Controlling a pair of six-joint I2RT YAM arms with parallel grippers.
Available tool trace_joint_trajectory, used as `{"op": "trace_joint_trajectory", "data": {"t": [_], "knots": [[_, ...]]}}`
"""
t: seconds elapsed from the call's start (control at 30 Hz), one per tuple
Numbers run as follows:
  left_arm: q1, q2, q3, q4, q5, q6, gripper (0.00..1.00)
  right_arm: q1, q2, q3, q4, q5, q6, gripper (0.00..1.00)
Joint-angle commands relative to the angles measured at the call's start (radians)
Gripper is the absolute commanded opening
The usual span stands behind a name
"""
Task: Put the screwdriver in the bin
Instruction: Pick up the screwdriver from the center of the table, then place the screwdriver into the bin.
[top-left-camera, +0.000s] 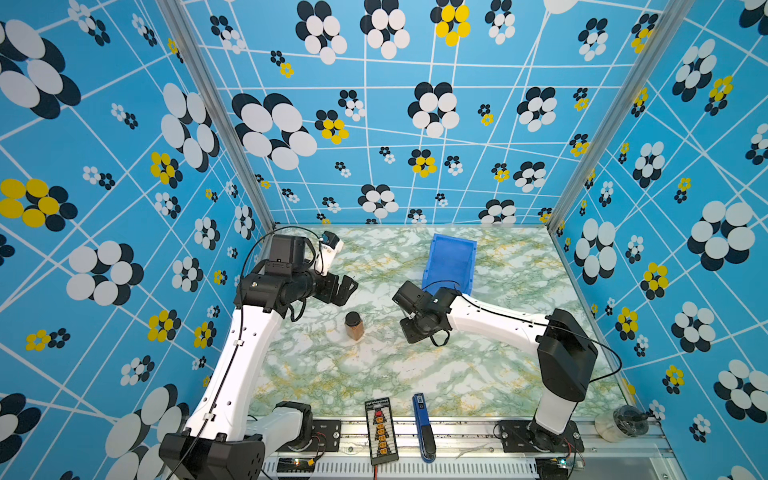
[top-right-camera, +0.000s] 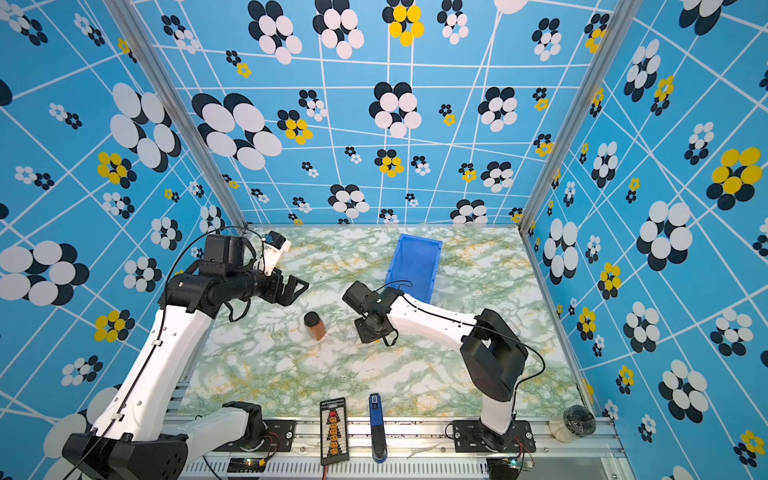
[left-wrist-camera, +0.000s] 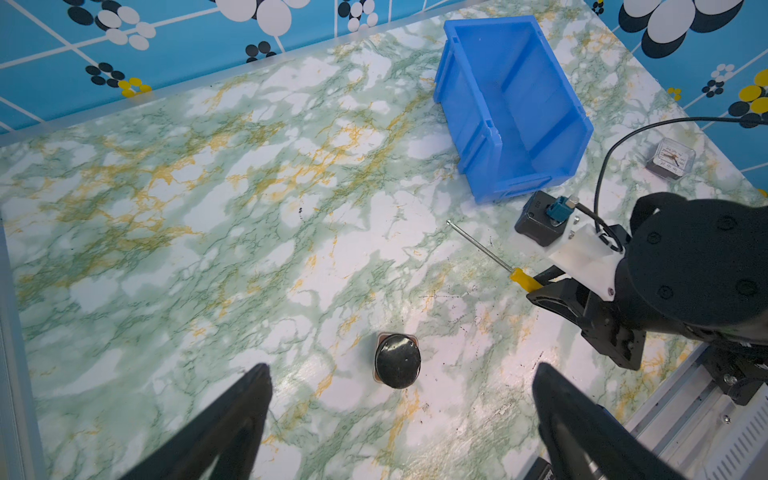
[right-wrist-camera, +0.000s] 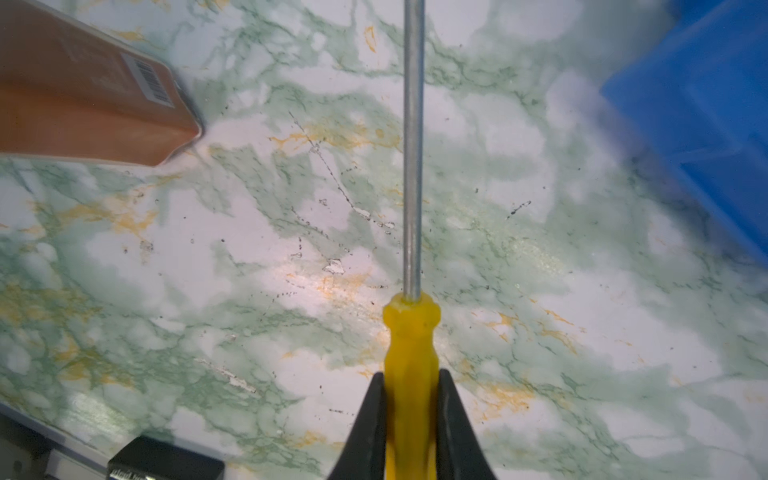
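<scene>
Robot lab cell: patterned enclosure walls (top-left-camera: 374, 124), aluminium mounting rail (top-left-camera: 465, 430), marble-film tabletop (top-left-camera: 374, 374).

A blue flower-print booth around a marble-look tabletop.
Three walls (top-left-camera: 374, 124) carry a bright blue print crossed by thin white lines and scattered with flower clusters of white, black and yellow ovals; silver metal posts (top-left-camera: 220, 120) run up the two back corners. The glossy tabletop (top-left-camera: 374, 374) is white, veined with green and ochre, with small dark specks. An aluminium rail (top-left-camera: 457, 428) edges its near side. The light is even and soft.
</scene>
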Motion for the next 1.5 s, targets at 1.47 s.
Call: {"op": "trace_joint_trajectory", "data": {"t": [1.47], "knots": [[-0.012, -0.063, 0.029, -0.003, 0.054, -0.010, 0.99, -0.442, 0.210, 0.453, -0.135, 0.092, -0.151, 0.11]]}}
